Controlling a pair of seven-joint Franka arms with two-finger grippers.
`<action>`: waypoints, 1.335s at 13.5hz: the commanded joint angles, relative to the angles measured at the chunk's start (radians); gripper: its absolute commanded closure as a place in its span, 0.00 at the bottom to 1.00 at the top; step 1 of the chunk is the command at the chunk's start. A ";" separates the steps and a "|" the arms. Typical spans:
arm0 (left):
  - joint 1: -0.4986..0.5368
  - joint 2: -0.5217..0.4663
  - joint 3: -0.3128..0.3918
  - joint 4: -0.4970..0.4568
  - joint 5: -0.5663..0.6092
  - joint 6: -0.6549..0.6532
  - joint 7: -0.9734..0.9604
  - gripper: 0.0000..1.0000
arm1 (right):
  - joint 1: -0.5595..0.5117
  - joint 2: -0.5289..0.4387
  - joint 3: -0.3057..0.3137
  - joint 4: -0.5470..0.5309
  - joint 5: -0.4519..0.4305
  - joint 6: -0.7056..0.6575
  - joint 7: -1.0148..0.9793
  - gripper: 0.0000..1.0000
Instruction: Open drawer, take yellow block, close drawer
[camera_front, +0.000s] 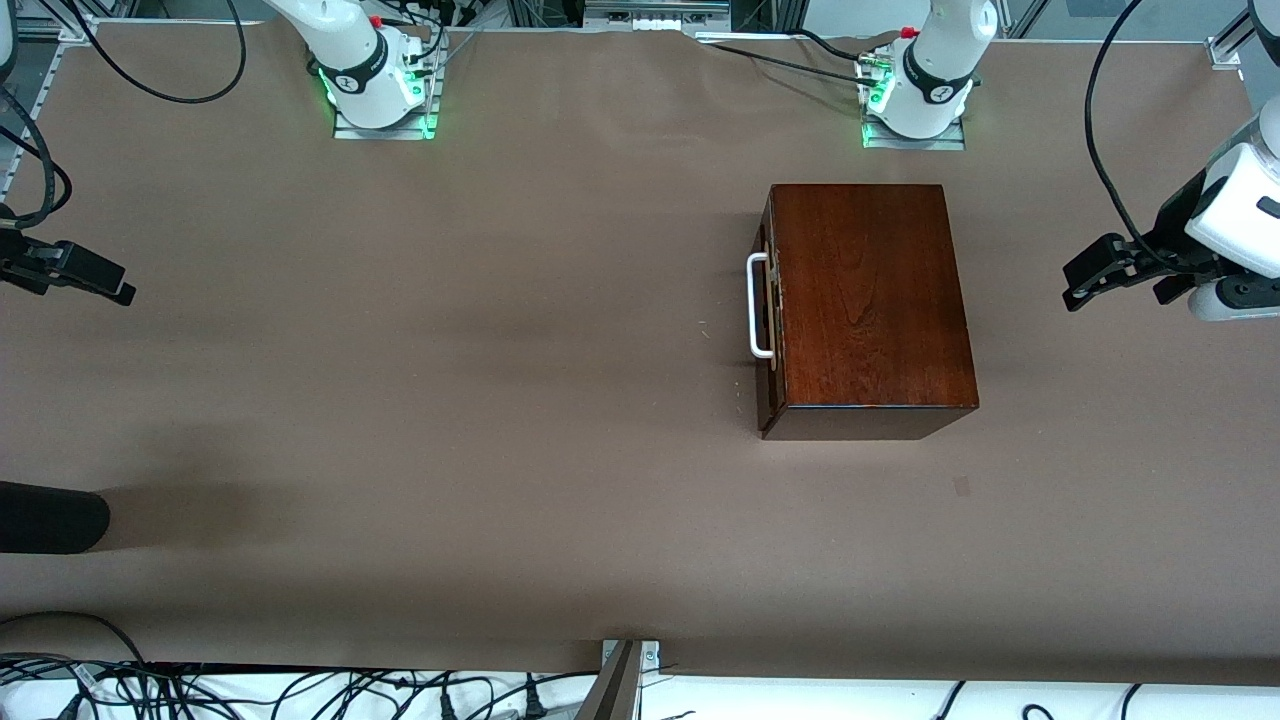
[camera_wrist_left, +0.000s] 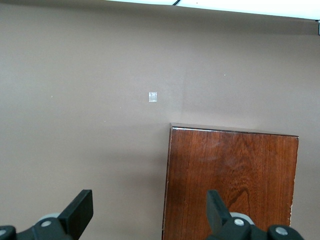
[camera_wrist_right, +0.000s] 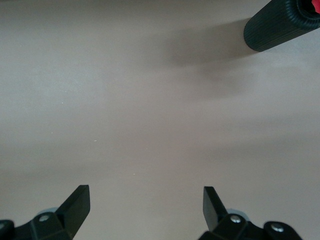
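Brown table cover (camera_front: 500, 400); black ribbed cylinder (camera_front: 50, 517) at right arm's end.

— Where are the two arms?
— Both wait at the ends of the surface (camera_front: 500, 400). The left gripper (camera_front: 1085, 275) hangs in the air at the left arm's end, its white wrist above it and its dark fingers (camera_wrist_left: 80, 210) spread wide apart (nothing between them in the left wrist view).
— And the right one?
— The right gripper (camera_front: 95, 280) hangs over the right arm's end of the surface, only its black tip in the front view. Its fingers (camera_wrist_right: 77, 202) stand equally wide apart, holding nothing.
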 joint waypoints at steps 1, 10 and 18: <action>0.005 0.003 -0.004 0.019 0.018 -0.002 0.026 0.00 | -0.007 -0.002 0.005 0.012 0.004 -0.015 -0.007 0.00; 0.008 0.015 0.006 0.023 0.017 0.001 0.025 0.00 | -0.007 -0.002 0.002 0.012 0.005 -0.013 -0.004 0.00; -0.022 0.044 -0.011 0.017 0.003 -0.028 0.051 0.00 | -0.007 -0.002 -0.005 0.012 0.005 -0.008 -0.008 0.00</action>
